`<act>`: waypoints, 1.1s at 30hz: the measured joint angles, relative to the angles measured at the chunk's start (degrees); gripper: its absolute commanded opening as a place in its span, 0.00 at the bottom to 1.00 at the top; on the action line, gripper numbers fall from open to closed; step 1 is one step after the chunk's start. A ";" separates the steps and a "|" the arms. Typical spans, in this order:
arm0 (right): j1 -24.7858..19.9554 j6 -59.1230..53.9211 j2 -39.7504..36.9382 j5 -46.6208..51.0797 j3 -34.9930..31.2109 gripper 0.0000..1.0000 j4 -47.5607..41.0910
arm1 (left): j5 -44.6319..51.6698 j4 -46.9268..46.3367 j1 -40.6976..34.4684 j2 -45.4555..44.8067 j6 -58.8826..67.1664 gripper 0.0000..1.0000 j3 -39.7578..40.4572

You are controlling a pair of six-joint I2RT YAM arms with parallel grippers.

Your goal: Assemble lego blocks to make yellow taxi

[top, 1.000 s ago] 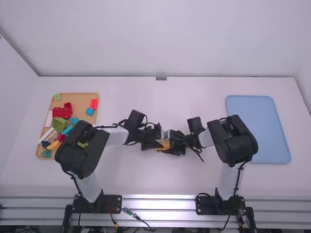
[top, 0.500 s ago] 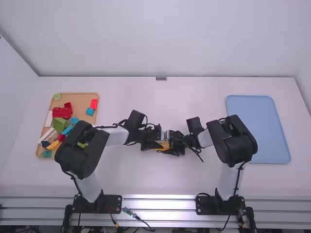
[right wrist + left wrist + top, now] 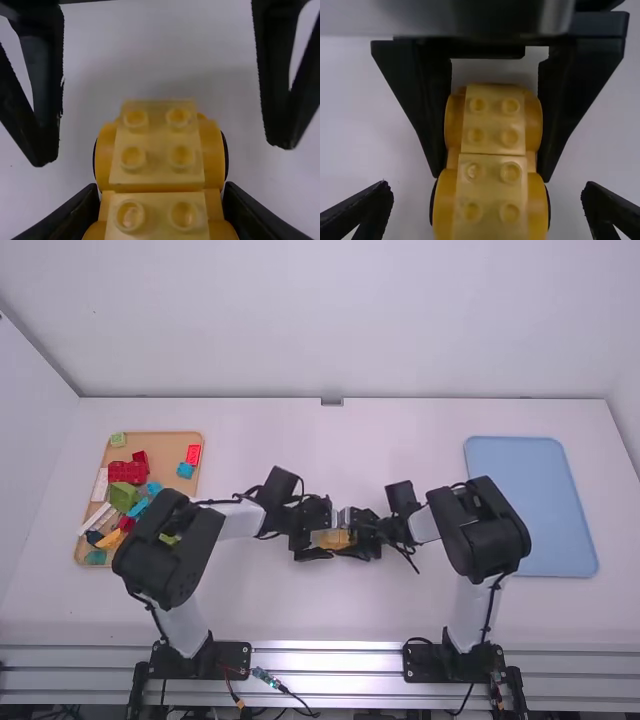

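Snugly, the yellow blocks (image 3: 156,172) sit between the right jaws.

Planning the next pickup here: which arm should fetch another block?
Likely the left: the left gripper is open and nearer the block tray, while the right gripper holds the yellow blocks.

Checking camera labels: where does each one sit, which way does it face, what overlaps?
High: fixed above and behind left arm and right arm, looking forward, down onto the table; both arms show, bases included.
Left wrist: on that arm, facing the yellow build; its own open left pincer, right pincer opposite, closed on the build.
Right wrist: on that arm, facing the build from the opposite side.
Shared: both wrist views have the build and both pincers.
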 measured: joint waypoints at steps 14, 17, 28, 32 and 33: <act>0.70 -0.07 0.00 0.02 0.00 0.53 -0.04 | -0.15 -1.70 0.17 -6.88 0.20 0.02 1.18; 0.70 0.02 0.00 0.00 0.00 0.53 0.00 | 0.52 -1.22 0.17 -6.88 0.57 0.02 1.18; 0.70 0.00 0.00 0.02 0.00 0.54 -0.02 | 3.37 1.49 0.52 -6.88 2.10 0.02 -1.31; 0.70 -0.04 0.00 -0.09 0.00 0.54 -0.02 | 4.20 5.14 2.08 -6.88 0.55 0.02 -2.80; 0.70 -0.02 0.00 -0.11 0.00 0.53 -0.02 | 4.87 5.70 2.60 -6.86 0.28 0.02 -3.10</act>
